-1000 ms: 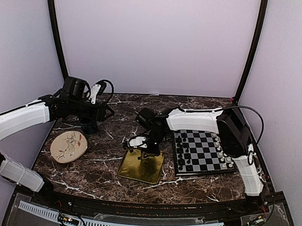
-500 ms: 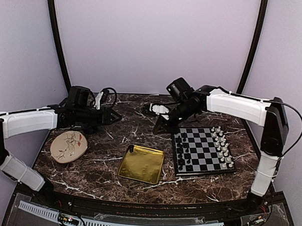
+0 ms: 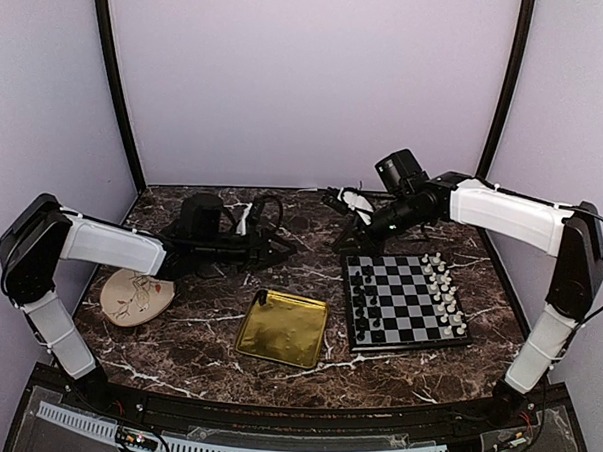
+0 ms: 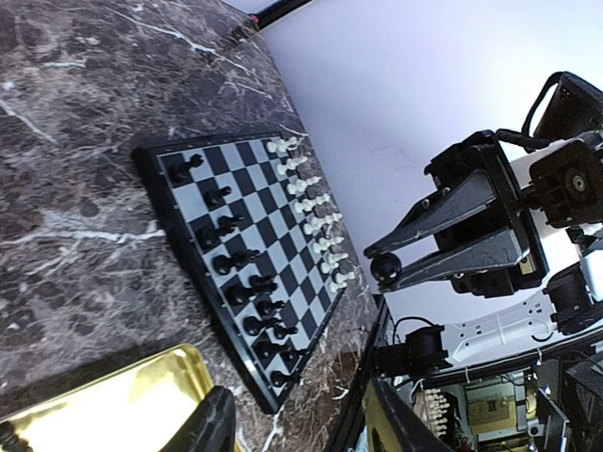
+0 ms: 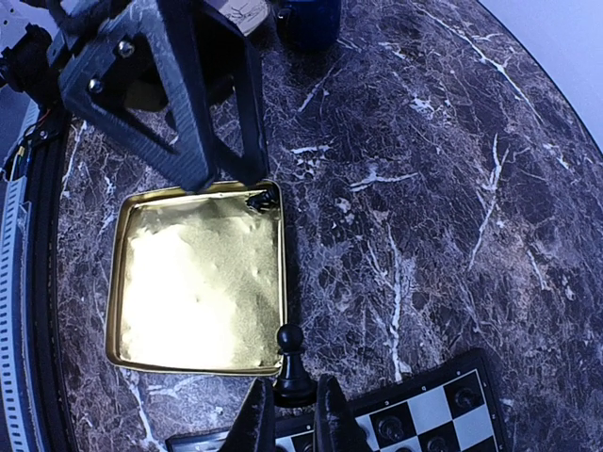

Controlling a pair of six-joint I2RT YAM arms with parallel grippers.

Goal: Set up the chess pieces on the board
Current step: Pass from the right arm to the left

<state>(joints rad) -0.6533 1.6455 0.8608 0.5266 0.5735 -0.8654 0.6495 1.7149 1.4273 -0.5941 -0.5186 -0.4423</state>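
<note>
The right claw (image 5: 292, 414) pinches a black pawn (image 5: 291, 363) at its tips, off the chessboard's (image 3: 409, 296) far-left corner, with the board just below it. The left claw (image 3: 280, 251) stands parted and empty over the gold tray's (image 3: 282, 330) far edge. Bare marble tabletop (image 3: 310, 271) separates the claws.

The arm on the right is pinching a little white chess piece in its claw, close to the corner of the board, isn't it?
Not quite: the piece is black, not white. The right wrist view shows the right gripper pinching a black pawn, close to the corner of the board.
</note>
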